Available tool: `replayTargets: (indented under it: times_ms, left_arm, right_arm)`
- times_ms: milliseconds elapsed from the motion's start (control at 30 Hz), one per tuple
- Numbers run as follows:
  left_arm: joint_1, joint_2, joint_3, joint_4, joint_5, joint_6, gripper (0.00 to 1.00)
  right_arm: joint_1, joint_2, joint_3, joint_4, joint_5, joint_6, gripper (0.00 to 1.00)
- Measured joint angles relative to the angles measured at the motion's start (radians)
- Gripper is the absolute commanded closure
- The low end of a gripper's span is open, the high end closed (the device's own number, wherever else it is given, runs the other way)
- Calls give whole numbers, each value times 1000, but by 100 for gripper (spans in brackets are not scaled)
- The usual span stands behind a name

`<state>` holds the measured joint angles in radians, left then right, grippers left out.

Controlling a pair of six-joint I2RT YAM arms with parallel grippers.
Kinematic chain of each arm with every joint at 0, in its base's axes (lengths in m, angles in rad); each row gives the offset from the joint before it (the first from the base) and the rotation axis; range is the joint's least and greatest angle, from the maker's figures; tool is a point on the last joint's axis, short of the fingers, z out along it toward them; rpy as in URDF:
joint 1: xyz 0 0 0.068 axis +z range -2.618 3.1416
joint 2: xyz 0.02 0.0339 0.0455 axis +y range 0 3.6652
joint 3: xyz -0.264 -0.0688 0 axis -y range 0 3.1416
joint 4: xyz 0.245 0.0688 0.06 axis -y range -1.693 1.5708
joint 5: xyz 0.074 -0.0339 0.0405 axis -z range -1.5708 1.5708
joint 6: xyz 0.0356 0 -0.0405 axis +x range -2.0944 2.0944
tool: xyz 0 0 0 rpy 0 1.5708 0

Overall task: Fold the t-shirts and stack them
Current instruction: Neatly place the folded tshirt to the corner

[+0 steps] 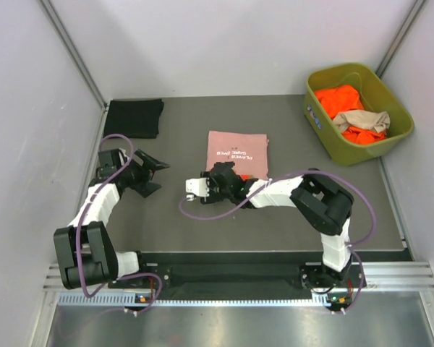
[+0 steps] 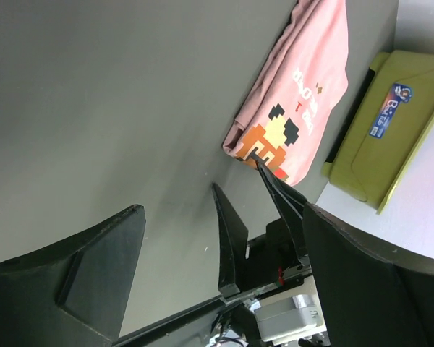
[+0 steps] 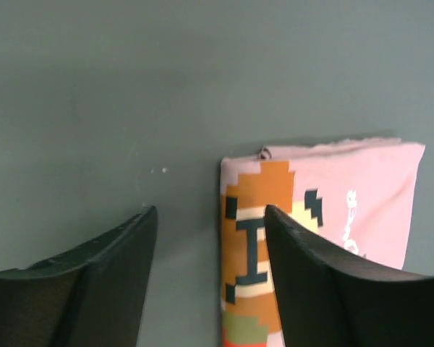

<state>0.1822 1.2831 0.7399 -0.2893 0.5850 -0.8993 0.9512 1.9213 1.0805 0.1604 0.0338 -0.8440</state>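
The folded dusty pink cloth t-shirt [image 1: 236, 150] is laid flat at centre frame, and a folded black cloth t-shirt [image 1: 134, 118] at upper left. The right gripper [image 1: 228, 173] is held spread at the pink shirt's lower edge, and the left gripper [image 1: 157, 176] spread at left, nothing being pinched

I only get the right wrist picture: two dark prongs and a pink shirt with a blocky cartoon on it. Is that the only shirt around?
Observer: No. A black t-shirt lies in a neat rectangle at the table's far left corner.
Operator: Any more?
Observer: An orange t-shirt and a tan t-shirt sit crumpled in an olive bin at the far right.
Operator: What is the other arm doing?
Observer: The left tool hangs open and empty, left of the pink t-shirt.
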Motion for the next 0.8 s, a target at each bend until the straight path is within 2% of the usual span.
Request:
replayTargets:
  times_ms: [167,267,300,467,667,800]
  left_arm:
    - [13,-1,-13,9,2,-20,6]
    - [13,0,-15,19,2,-33,2]
    - [13,3,-15,24,2,-36,1]
    - [13,62,-15,69,20,-58,1]
    - [-1,211,25,119,33,-114,1]
    - [-51,335,84,166,34,-167,1]
  right_arm:
    - [-12,68,62,42,16,-28,54]
    - [-21,93,81,53,27,-40,69]
    - [-26,100,85,52,26,-44,78]
    - [-52,107,88,39,0,-40,100]
    - [-76,106,130,-12,-54,21,100]
    - [-93,99,143,-34,-82,58,100]
